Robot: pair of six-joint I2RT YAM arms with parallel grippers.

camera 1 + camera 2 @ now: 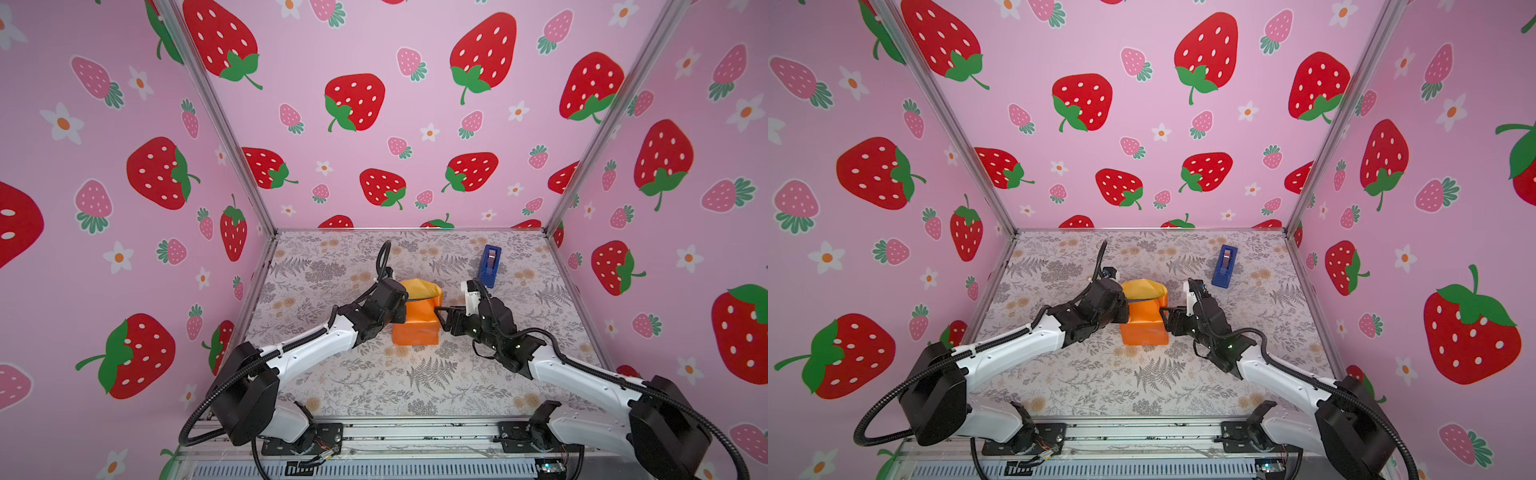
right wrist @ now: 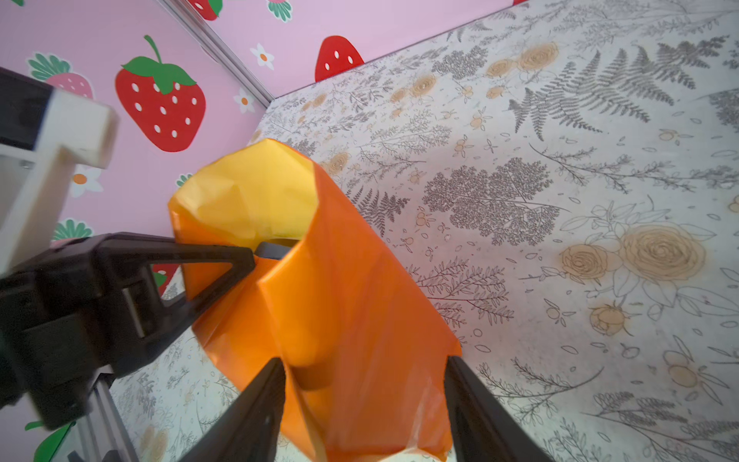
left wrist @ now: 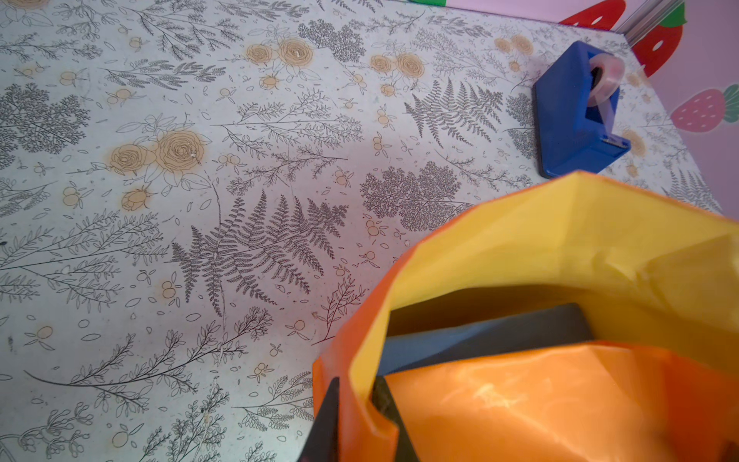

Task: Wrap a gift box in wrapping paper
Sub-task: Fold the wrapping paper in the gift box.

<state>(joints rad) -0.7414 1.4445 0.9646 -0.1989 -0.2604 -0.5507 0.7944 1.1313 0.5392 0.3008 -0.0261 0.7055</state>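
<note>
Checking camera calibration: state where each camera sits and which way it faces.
Both top views: high in front, looking down at the table; both arms show.
Left wrist: looks along left gripper at wrapping paper, gift box, tape dispenser.
Right wrist: looks along right gripper at the paper; left gripper shows too.
Wrist views share the paper.

Left arm (image 1: 307,349) and right arm (image 1: 582,370) angled inward, left gripper (image 3: 356,382) pinched on paper (image 3: 560,240), right gripper (image 2: 366,360) jaws spread wide.
</note>
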